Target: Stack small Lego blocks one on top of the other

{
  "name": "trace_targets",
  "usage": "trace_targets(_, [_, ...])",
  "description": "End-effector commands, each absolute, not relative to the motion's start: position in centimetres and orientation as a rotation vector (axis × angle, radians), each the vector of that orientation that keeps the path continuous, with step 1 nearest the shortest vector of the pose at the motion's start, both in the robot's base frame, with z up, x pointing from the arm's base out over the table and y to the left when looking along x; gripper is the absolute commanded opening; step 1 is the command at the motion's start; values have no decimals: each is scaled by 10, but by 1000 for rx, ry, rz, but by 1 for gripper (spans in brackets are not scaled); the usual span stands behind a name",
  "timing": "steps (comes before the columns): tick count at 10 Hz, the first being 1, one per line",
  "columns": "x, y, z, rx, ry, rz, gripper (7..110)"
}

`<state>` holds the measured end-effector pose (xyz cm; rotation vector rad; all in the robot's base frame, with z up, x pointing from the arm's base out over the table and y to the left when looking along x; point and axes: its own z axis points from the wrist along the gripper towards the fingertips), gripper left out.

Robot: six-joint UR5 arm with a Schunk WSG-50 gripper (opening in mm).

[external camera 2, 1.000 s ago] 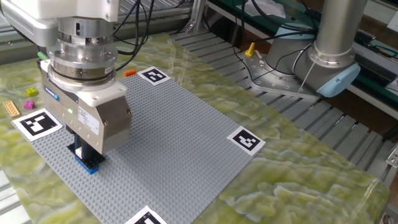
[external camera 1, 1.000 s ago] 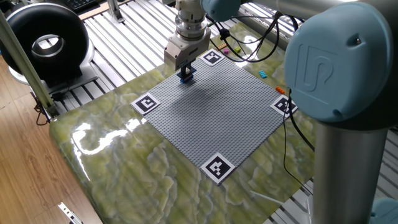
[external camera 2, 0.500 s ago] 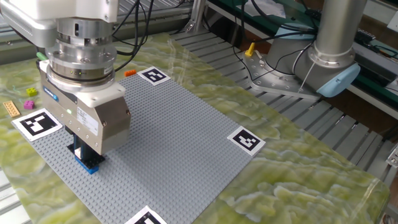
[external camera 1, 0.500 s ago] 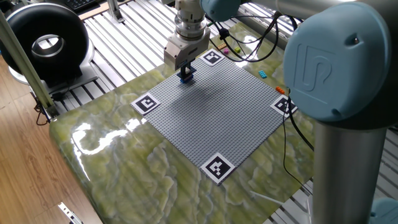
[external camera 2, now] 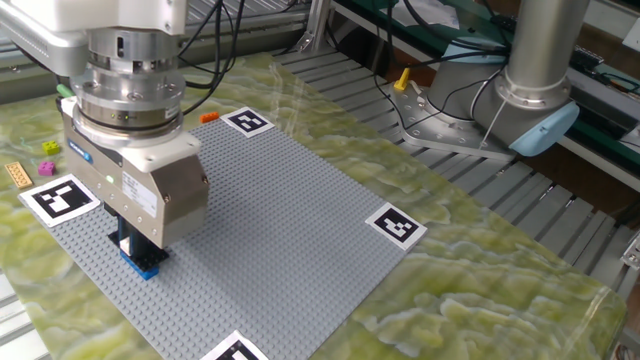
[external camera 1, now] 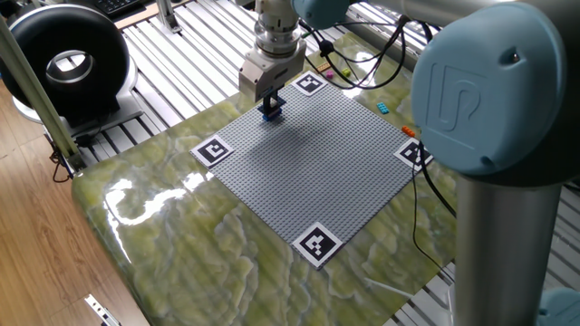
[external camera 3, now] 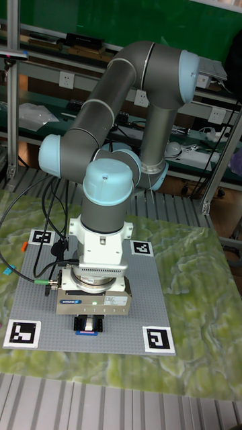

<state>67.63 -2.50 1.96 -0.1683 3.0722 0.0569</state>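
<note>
My gripper (external camera 1: 271, 108) points straight down over the far left part of the grey baseplate (external camera 1: 317, 172). Its black fingers (external camera 2: 127, 240) are closed around a dark blue small Lego block (external camera 2: 146, 264) that rests on the plate's studs. The tall fixed view shows the same gripper (external camera 3: 88, 325) with the blue block (external camera 3: 88, 332) at the tips of the fingers. Loose small Lego blocks lie off the plate: a magenta one (external camera 2: 49, 148), a tan one (external camera 2: 17, 175), an orange one (external camera 2: 209, 117) and a cyan one (external camera 1: 384, 108).
Black-and-white marker squares (external camera 1: 214, 150) (external camera 1: 316, 243) sit at the baseplate's corners. Cables (external camera 1: 362, 68) trail across the marbled green tabletop (external camera 1: 181, 235) behind the plate. A black round device (external camera 1: 68, 59) stands on the slatted metal surface at the left.
</note>
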Motion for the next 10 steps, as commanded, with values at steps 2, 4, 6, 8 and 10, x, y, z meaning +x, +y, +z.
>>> trace_targets(2, [680,-27,17,-177,3073,45,7])
trace_targets(4, [679,-29,17,-188,3080,39,7])
trace_targets(6, [679,-34,22,-207,3091,37,7])
trace_targets(8, [678,-39,24,-242,3098,16,7])
trace_targets(10, [682,-33,16,-332,3078,56,7])
